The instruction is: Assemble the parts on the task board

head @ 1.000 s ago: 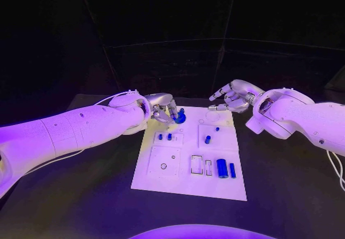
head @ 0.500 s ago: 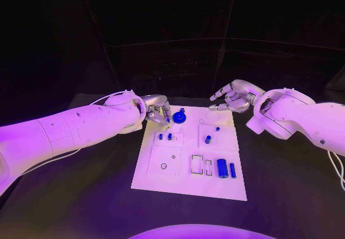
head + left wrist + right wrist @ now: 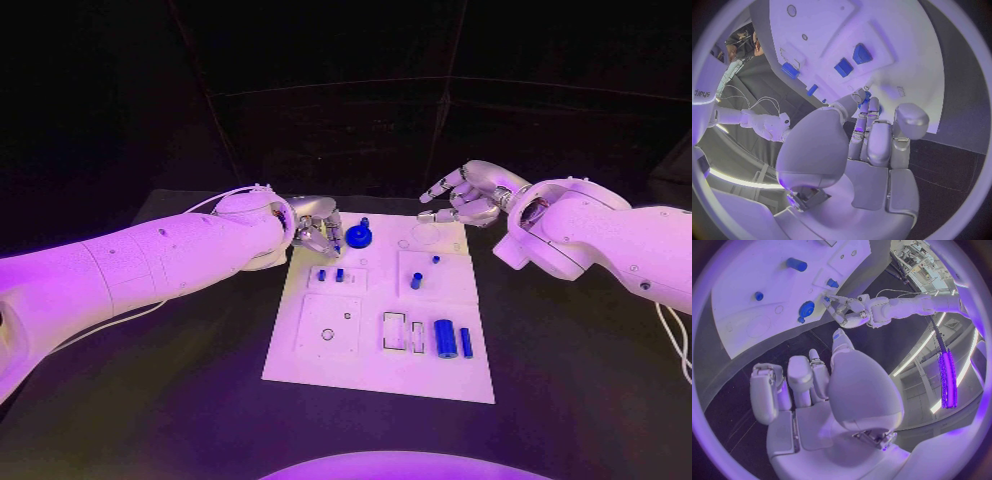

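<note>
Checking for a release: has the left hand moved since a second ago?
Yes. The left hand has drawn back from the round blue part at the far end of the white board, toward the board's left edge.

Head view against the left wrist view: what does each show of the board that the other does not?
Head view alone: the right hand hovering with fingers apart off the far right corner of the task board, the blue cylinder and the narrow blue bar near the board's front, and a round blue knobbed part by the far edge.
Left wrist view alone: the back and fingers of the left hand from behind, close over the board's edge.
Shared: the white board, the left hand, holding a small blue piece at its fingertips, and two small blue blocks in their recess.
</note>
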Robot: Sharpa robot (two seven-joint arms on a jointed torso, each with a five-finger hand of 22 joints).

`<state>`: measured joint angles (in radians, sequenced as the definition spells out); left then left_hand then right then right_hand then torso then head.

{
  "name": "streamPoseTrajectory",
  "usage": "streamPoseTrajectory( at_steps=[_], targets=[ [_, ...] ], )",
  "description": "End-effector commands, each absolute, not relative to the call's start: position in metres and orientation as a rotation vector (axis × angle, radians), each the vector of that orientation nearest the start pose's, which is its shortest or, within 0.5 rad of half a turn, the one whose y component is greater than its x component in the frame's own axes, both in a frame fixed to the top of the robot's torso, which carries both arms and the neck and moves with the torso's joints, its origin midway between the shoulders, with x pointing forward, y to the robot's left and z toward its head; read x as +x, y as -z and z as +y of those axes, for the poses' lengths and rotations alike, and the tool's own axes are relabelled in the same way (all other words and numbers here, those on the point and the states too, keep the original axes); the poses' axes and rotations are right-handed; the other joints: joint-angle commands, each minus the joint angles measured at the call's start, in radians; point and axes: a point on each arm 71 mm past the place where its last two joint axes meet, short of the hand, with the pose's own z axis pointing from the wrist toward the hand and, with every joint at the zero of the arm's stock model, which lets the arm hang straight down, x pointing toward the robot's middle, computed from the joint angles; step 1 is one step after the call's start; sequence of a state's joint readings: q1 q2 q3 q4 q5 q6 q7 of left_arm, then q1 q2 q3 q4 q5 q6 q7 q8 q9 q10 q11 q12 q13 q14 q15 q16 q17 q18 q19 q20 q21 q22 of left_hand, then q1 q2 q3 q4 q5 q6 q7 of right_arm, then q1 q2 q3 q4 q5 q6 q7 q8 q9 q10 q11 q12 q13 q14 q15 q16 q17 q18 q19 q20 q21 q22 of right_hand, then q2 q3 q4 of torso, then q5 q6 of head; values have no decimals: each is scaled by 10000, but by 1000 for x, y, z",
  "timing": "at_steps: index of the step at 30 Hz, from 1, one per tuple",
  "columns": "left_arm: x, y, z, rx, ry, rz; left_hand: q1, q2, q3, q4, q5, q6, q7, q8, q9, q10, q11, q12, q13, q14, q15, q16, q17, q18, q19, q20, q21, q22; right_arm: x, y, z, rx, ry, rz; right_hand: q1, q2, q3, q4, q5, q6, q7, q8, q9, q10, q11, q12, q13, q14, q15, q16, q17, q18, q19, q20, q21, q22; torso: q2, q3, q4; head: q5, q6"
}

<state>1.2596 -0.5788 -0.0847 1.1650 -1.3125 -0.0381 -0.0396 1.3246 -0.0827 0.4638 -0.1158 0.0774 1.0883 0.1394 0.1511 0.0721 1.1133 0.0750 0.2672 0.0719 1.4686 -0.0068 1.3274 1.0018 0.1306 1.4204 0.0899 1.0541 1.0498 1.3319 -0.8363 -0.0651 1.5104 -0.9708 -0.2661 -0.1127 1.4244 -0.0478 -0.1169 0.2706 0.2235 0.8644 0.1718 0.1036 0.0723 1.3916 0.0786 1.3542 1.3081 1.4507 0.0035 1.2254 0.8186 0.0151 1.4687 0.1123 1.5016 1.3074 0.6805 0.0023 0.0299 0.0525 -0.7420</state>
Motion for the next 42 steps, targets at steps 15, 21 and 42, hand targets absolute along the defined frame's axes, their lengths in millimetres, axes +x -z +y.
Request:
streamPoseTrajectory(
  at_steps=[15, 21, 42],
  targets=[
    [543, 211, 159, 1804, 6415, 19838, -32, -25, 8, 12, -44, 67, 12, -72, -4, 55, -16, -43, -11, 59, -69, 15, -46, -120, -13, -49, 44, -1, 507, 138, -203, 2400, -8596, 17531, 40, 14, -62, -20, 65, -11, -17, 64, -4, -43, 15, -41, 97, 6, -65, -64, 2, 163, 250, -69, -59, 1448, 1, -2, 10, 1, -50],
    [544, 211, 162, 1681, 6301, 19758, -19, -18, 17, 5, -48, 70, 11, -77, -5, 59, -18, -49, -12, 59, -70, 18, -44, -122, -11, -49, 52, 9, 507, 138, -203, 2407, -8587, 17534, 40, 14, -62, -20, 65, -11, -17, 64, -4, -43, 15, -41, 97, 6, -65, -64, 2, 163, 250, -69, -59, 1448, -4, -3, 2, 7, -58],
    [544, 212, 159, 1780, 6410, 19786, -72, -180, 10, -58, -69, -301, 88, -396, -73, -80, 66, -249, -52, 38, -11, 12, -131, -137, -18, -15, 70, 59, 507, 138, -203, 2407, -8591, 17533, 40, 14, -62, -20, 65, -11, -17, 64, -4, -43, 15, -41, 97, 6, -65, -64, 2, 163, 250, -69, -59, 1448, 0, -1, 9, -7, -87]
  ],
)
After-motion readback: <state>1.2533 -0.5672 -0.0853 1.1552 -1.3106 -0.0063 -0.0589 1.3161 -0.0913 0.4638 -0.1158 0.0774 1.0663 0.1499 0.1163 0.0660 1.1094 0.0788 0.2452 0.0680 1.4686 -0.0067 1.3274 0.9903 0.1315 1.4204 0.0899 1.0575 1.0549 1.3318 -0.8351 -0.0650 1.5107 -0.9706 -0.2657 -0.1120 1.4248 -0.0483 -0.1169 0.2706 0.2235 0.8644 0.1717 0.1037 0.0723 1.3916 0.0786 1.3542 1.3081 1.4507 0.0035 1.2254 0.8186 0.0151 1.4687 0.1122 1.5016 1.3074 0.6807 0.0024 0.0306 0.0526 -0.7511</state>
